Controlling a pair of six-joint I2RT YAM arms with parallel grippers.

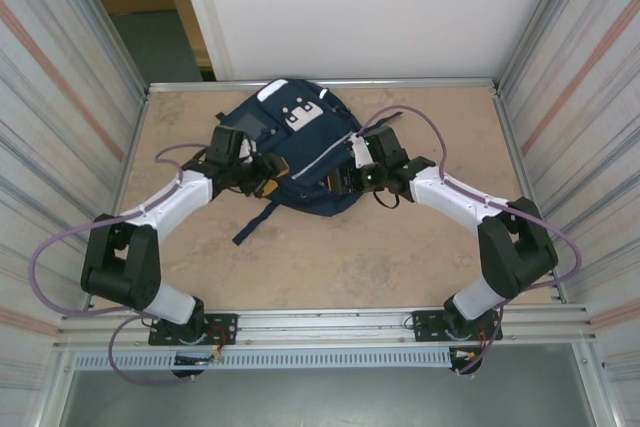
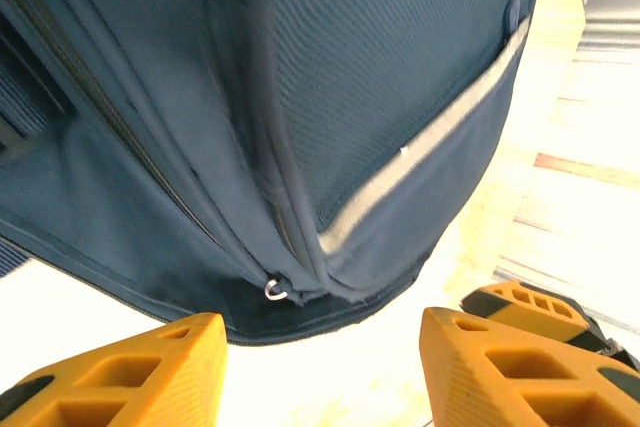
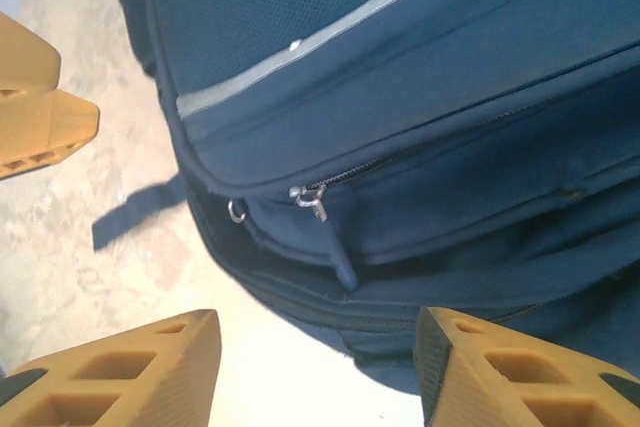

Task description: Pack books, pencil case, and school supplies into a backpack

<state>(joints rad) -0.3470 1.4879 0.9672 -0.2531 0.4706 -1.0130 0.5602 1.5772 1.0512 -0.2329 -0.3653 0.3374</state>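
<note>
Two robot arms are reaching in over a sand-coloured table (image 1: 400, 257) toward a navy-blue backpack (image 1: 295, 152), which is lying flat at the far middle of the surface, its white-patched top pointing away and a dark strap (image 1: 255, 222) trailing off its near edge. The left gripper (image 1: 262, 185) is hovering at the bag's near-left corner and the right gripper (image 1: 345, 179) at its near-right side, each over the fabric.

Seen from the wrists, the left gripper (image 2: 320, 347) is standing with its orange fingers apart and nothing between them, and the right gripper (image 3: 318, 337) is doing the same. Neither is gripping the bag.

Ahead of the right gripper, a small metal zipper pull (image 3: 310, 202) is hanging at the end of a zip that is looking closed, below the pale stripe (image 3: 330, 32) crossing the front panel. A tiny metal ring (image 2: 275, 292) is showing at the seam ahead of the left gripper.

The backpack is looking soft and slack rather than stiff. It is likely to sag, fold and drag across the table instead of lifting as one piece, and it is hardly fragile. The surest holds appear to be the zipper pull for opening it and a pinch of seam or strap for steadying it. The pull is small and smooth, so it could well slip from the fingers unless the other gripper is holding the fabric taut.
</note>
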